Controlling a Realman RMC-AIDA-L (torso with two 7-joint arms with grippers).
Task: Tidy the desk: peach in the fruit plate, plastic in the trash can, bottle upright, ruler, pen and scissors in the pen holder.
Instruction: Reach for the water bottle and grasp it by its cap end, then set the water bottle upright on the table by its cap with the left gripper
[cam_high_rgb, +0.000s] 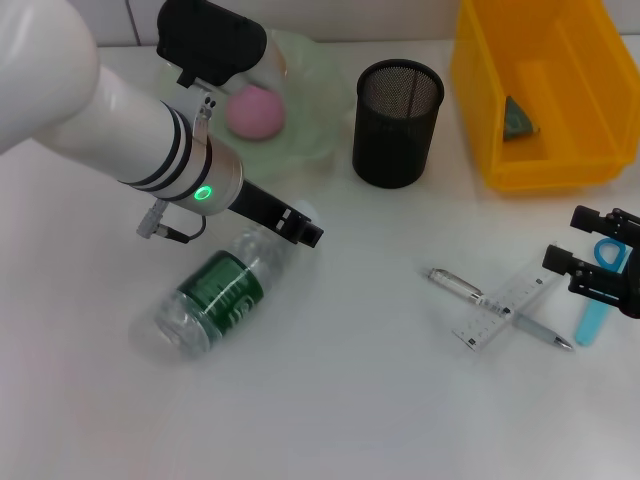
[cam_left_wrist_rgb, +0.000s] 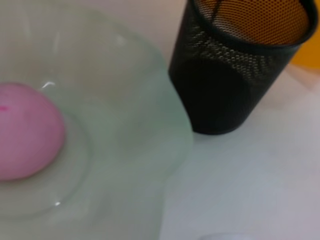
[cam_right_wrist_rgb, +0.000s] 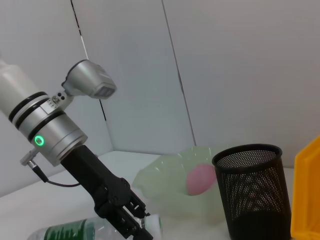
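Note:
A pink peach (cam_high_rgb: 255, 112) lies in the pale green fruit plate (cam_high_rgb: 320, 100); both also show in the left wrist view, peach (cam_left_wrist_rgb: 25, 132) and plate (cam_left_wrist_rgb: 130, 125). A clear bottle with a green label (cam_high_rgb: 215, 295) lies on its side. My left gripper (cam_high_rgb: 300, 228) hangs just over the bottle's cap end, and shows in the right wrist view (cam_right_wrist_rgb: 134, 222). A black mesh pen holder (cam_high_rgb: 397, 122) stands upright. A pen (cam_high_rgb: 455, 287) and a clear ruler (cam_high_rgb: 500, 315) lie crossed. My right gripper (cam_high_rgb: 572, 240) is open beside blue scissors (cam_high_rgb: 592, 320). Green plastic (cam_high_rgb: 518, 120) lies in the yellow bin.
The yellow bin (cam_high_rgb: 480, 110) stands at the back right, close to the pen holder. The plate sits just left of the pen holder. The left arm's white forearm (cam_high_rgb: 120, 120) spans the back left of the white desk.

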